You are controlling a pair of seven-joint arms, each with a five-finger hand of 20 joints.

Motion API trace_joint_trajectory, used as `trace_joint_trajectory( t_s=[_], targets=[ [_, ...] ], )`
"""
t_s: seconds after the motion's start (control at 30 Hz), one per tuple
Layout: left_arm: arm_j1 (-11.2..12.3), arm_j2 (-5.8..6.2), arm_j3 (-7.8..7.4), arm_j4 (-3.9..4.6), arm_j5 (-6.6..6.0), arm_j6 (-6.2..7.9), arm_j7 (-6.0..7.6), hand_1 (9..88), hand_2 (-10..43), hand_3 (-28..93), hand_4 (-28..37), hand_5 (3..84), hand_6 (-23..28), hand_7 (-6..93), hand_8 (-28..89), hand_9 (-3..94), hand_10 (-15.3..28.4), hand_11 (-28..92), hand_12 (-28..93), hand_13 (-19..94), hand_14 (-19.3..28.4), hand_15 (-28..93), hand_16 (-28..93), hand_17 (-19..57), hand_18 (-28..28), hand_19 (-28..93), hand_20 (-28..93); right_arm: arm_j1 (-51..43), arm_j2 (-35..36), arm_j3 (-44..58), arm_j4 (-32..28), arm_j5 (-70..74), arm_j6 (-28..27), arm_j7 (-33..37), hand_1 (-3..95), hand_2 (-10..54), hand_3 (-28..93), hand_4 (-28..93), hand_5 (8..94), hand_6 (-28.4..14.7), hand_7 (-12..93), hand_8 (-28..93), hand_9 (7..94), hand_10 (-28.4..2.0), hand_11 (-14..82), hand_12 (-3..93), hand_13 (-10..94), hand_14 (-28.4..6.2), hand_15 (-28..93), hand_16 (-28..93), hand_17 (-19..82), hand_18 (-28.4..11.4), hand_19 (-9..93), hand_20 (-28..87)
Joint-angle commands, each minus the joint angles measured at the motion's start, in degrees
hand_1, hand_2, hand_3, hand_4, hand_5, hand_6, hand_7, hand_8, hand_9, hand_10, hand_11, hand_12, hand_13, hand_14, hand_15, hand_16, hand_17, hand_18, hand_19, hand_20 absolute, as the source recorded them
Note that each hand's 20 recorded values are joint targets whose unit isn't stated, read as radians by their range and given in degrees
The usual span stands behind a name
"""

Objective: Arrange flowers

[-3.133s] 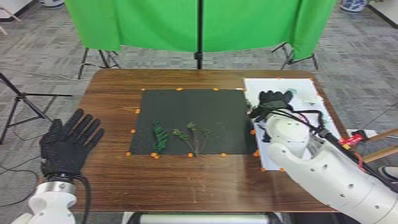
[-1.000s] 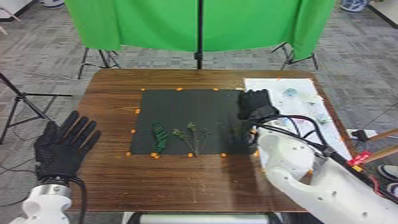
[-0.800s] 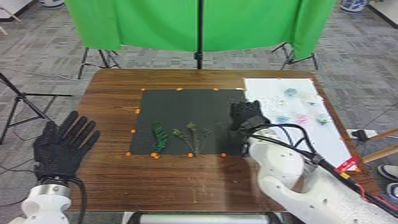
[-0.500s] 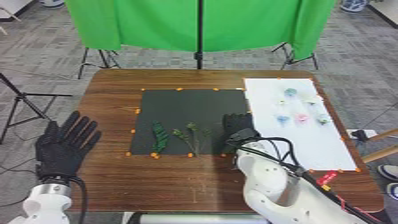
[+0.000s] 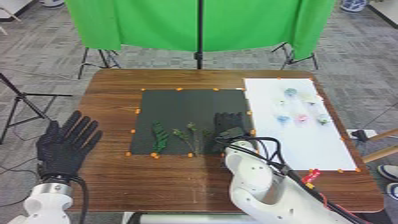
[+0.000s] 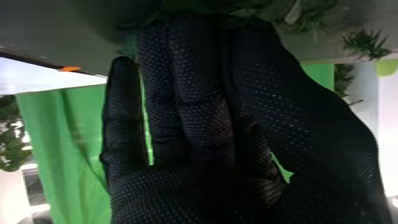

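Note:
In the head view my right hand [image 5: 229, 125] is over the lower right part of the black mat [image 5: 182, 102]. My right hand [image 6: 200, 100] has its thumb against the fingers in the right wrist view, with a dark green sprig [image 6: 233, 7] at their tips. The glove hides part of it. On the mat a fern-like leaf [image 5: 160, 138] lies at the lower left, beside a branched green stem [image 5: 193, 135]. A small sprig [image 5: 208, 134] is just left of my right hand. My left hand [image 5: 64, 150] stays open at the table's left edge.
On a white sheet [image 5: 306, 150] right of the mat lie a blue flower [image 5: 290, 92], a pink flower [image 5: 302, 118] and several other small flowers. Orange markers line the mat's edges. A green cloth [image 5: 142, 25] hangs beyond the brown table [image 5: 169, 190].
My right hand has moved from the white sheet's left side leftward and nearer over the black mat, uncovering the flowers on the sheet. My left hand has barely shifted.

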Motion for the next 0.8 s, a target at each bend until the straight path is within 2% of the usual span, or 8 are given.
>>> trace_joint_trajectory(
  t_s=[0.03,0.2,0.3,0.47,0.6,0.8],
  targets=[
    [1.6,-0.06,-0.6,0.19,-0.7,-0.19,-0.07,24.0,13.4,74,-28.3,42.8,7.4,12.4,-9,35.8,14.7,22,10,27,14.0,31,-6,-3.5,13.0,27,12,-1.0,0.4,1.0,-0.5,1.9,-2.6,3.1,62.1,-9.5,74,-23,82.3,-0.4,34,21,88.4,-10.0,11.9,42.4,61,-10.3,44,38,12,-24.0,53,12],
    [1.5,-0.15,-0.77,0.26,-0.73,-0.05,-0.05,24.0,13.4,74,-28.3,42.9,7.4,12.5,-9,35.8,14.6,22,10,27,13.9,31,-6,-3.5,13.0,27,12,-1.4,0.2,1.4,-1.7,3.1,-2.0,3.1,59.9,-9.5,74,-24,79.7,-1.3,34,19,85.9,-11.3,12.2,41.0,59,-12.3,45,36,10,-24.8,53,12],
    [1.5,-0.13,-0.63,0.21,-0.83,-0.01,0.05,24.0,13.5,74,-28.3,42.9,7.4,12.5,-9,35.9,14.6,23,10,27,13.9,31,-6,-3.5,13.0,27,12,-1.7,-0.3,2.2,-3.0,5.2,-4.3,3.5,59.3,-9.5,73,-25,77.9,-1.9,33,18,84.8,-11.8,12.2,40.9,59,-13.6,47,33,9,-25.1,53,11],
    [1.5,-0.18,-0.48,0.13,-0.67,-0.16,0.04,23.9,13.5,74,-28.3,42.9,7.4,12.7,-9,35.9,14.6,23,10,27,13.9,31,-6,-3.5,13.0,27,12,-1.6,-0.4,2.1,-4.1,5.3,-5.2,4.2,55.7,-9.5,74,-25,75.0,-3.0,31,17,82.2,-13.5,12.9,39.7,57,-18.1,50,25,7,-26.2,53,10],
    [1.7,-0.17,-0.47,0.1,-0.75,0.17,0.19,23.9,13.4,74,-28.3,42.9,7.4,12.6,-9,35.9,14.6,23,10,27,13.9,31,-6,-3.5,13.0,27,12,-1.4,-0.3,2.0,-4.1,4.5,-4.1,4.2,52.8,-9.5,73,-26,73.9,-4.4,27,15,78.4,-16.1,20.9,33.2,56,-19.5,52,20,6,-27.1,53,9],
    [1.5,-0.32,-0.2,0.25,-0.51,0.1,-0.04,23.9,13.4,74,-28.3,43.0,7.4,12.6,-9,35.8,14.6,23,10,27,13.9,31,-6,-3.6,13.0,27,12,-1.4,-0.4,2.2,-4.1,4.0,-2.0,4.2,47.9,-9.5,74,-25,73.3,-5.3,23,11,76.4,-18.0,26.4,26.9,54,-20.5,53,19,5,-28.2,53,8]
  ],
)
